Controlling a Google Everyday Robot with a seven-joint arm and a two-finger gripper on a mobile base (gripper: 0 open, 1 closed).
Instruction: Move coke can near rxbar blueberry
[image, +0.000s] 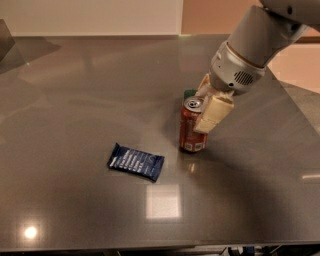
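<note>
- A glossy grey worktop (75, 90) fills the scene. A pale wall (90, 15) runs along the back, and ceiling lights are mirrored in the sheen near the front edge.
- Left of centre the bar (136, 161) lies flat, dark blue with white print. It is skewed, so its right end points down toward the front. Nothing touches it. It is my target, so I judge it best left alone.
- Right of it, near but apart, the can (192, 125) stands upright with its silver top and tab facing up. I cannot tell whether its base sits on the worktop or hangs just above it.
- Just behind the can a sliver of green sponge (189, 93) peeks out. The rest is hidden by the can and my wrist.
- My claw (201, 114) is clamped on the can from the right and from above, with one cream finger (212, 112) pressed down its side. I judge that gripping high keeps the can upright while it travels.
- My arm (250, 45) slants in from the top right corner, which leaves the path toward the bar open.
- By my reckoning the job is nearly done. A short shift left, then setting the can down beside the bar without nudging it, should finish it.
</note>
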